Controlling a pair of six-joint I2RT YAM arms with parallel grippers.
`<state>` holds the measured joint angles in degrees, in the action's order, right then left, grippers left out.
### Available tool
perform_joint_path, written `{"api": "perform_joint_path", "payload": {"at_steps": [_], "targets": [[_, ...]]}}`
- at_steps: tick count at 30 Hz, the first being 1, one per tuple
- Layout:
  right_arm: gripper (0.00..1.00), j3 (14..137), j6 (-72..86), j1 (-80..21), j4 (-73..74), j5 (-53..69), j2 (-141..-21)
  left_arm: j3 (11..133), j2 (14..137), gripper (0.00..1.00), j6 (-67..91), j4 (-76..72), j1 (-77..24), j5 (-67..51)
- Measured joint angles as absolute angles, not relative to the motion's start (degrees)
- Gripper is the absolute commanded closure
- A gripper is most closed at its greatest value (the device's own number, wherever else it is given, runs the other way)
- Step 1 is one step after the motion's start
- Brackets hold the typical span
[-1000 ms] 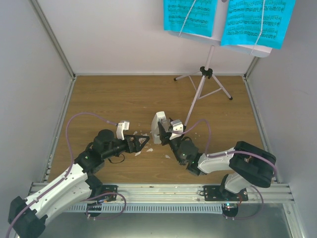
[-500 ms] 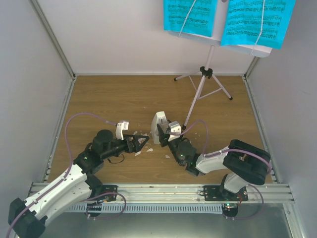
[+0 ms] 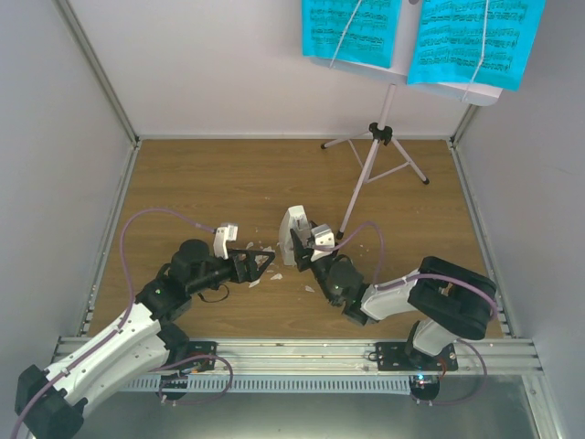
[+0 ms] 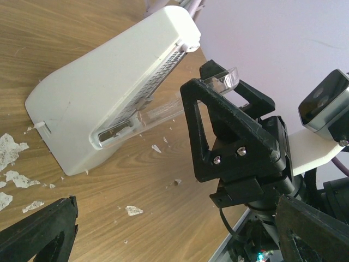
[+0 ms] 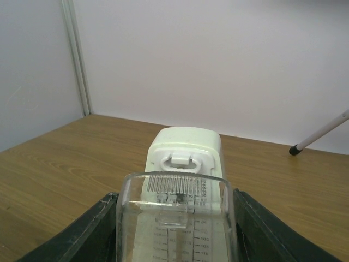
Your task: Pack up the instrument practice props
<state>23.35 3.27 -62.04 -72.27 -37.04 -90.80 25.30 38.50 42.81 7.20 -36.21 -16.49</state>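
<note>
The right end effector [image 3: 302,245] has its fingers closed on the clear cover [image 5: 174,218], held at the face of the white metronome [image 3: 292,229] mid-worktop [image 3: 201,183]. The left end effector [image 3: 265,263] sits just beside it, spread wide and empty.

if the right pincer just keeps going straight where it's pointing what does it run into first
The white metronome, standing dead ahead of the right pincer. The clear cover it grips leads, so that would probably touch the metronome first; the gap is unclear.
</note>
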Motion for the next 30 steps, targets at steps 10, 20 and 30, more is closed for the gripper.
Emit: {"api": "perform_joint_path", "payload": {"at_steps": [10, 20, 30], "targets": [[0.55, 22.8, 3.5, -61.4, -73.9, -35.4, -91.7, 25.3, 38.5, 0.01, 42.7, 7.2, -36.1, -16.7], [0.55, 22.8, 3.5, -61.3, -74.1, -34.8, -91.8, 25.3, 38.6, 0.01, 42.4, 7.2, -35.8, -16.7], [0.55, 24.7, 4.4, -61.3, -73.6, -36.3, -93.4, 25.3, 38.9, 0.01, 42.4, 7.2, -35.5, -16.9]]}}
